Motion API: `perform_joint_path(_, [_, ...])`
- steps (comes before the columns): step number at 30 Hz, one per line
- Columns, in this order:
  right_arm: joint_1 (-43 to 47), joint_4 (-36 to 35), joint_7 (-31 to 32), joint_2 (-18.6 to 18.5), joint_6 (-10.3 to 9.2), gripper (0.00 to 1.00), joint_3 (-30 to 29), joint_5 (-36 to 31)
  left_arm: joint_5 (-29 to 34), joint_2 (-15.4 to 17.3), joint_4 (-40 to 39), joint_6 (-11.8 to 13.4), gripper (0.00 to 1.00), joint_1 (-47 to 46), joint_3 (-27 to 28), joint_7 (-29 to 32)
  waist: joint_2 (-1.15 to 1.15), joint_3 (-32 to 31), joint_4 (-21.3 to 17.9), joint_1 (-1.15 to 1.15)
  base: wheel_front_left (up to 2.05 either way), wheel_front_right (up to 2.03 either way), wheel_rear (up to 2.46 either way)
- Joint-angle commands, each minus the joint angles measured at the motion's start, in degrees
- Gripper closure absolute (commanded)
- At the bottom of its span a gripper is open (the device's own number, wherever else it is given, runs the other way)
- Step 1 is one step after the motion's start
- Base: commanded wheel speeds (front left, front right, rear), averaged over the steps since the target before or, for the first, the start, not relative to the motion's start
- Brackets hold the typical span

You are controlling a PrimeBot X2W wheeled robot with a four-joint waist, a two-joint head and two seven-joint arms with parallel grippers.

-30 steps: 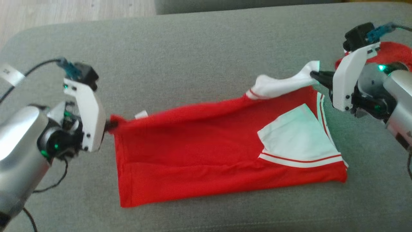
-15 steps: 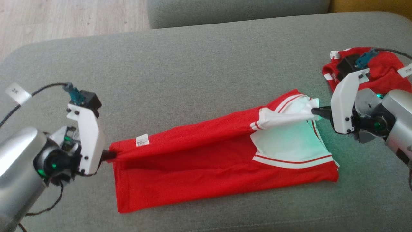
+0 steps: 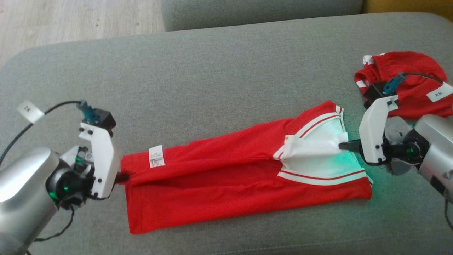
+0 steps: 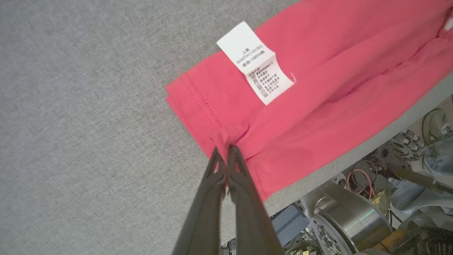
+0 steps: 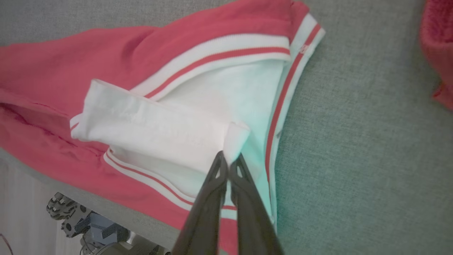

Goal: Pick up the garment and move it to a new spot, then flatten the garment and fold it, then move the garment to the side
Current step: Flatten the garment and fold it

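A red garment (image 3: 219, 184) with white, red-striped trim lies folded lengthwise across the grey cushion (image 3: 212, 81). My left gripper (image 3: 122, 177) is shut on the garment's red hem corner (image 4: 226, 140), close beside a white care label (image 4: 256, 63). At the opposite end my right gripper (image 3: 341, 145) is shut on a white sleeve (image 5: 159, 127), which lies folded over the white panel (image 5: 247, 95). Both pinched edges sit low over the lower layer of the garment.
A second red garment (image 3: 407, 79) lies bunched at the cushion's far right, behind my right arm. Wooden floor (image 3: 70, 21) shows beyond the cushion's far left edge. The robot's base (image 4: 354, 216) appears under the near edge in the left wrist view.
The head view shifted. Both grippers have carried the garment's upper edge toward me and down, so the top layer now lies closer over the lower one. Both grips hold.
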Motion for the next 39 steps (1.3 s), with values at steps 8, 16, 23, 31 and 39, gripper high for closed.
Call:
perform_joint_path(8, [2.87, -2.21, 2.90, -2.33, -0.04, 0.00, -0.23, 1.49, 0.75, 2.51, 0.58, -0.91, 0.00, -1.23, 3.00, -2.80, 0.00, -2.54, -0.18, 0.00, 0.00, 0.00, 0.00])
perform_joint_path(16, [4.20, -9.08, -21.82, -4.53, -0.04, 0.00, -8.86, 0.42, 6.26, 2.93, -3.82, 3.44, 0.00, -0.30, 7.92, -20.56, 0.00, -5.15, 0.72, 0.00, 0.00, 0.00, 0.00])
perform_joint_path(23, [9.64, -8.91, -47.49, -3.51, -0.04, 0.00, -17.61, -2.85, 11.10, 1.48, -9.75, 14.49, 0.00, 6.11, 14.81, -42.77, 0.00, -6.52, 1.33, 0.00, 0.00, 0.00, 0.00])
perform_joint_path(31, [16.03, -4.49, -55.00, 0.46, -0.04, 0.00, -27.89, -12.21, 11.59, -0.01, -15.71, 23.59, 0.00, 17.69, 21.12, -59.36, 0.00, -7.04, 1.08, 0.00, 0.00, 0.00, 0.00])
perform_joint_path(39, [28.65, -2.55, -55.06, 8.33, -0.04, 0.00, -42.81, -26.37, 16.69, -6.55, -19.61, 26.02, 0.00, 27.84, 28.17, -62.64, 0.00, -6.58, 0.93, 0.00, 0.00, 0.00, 0.00])
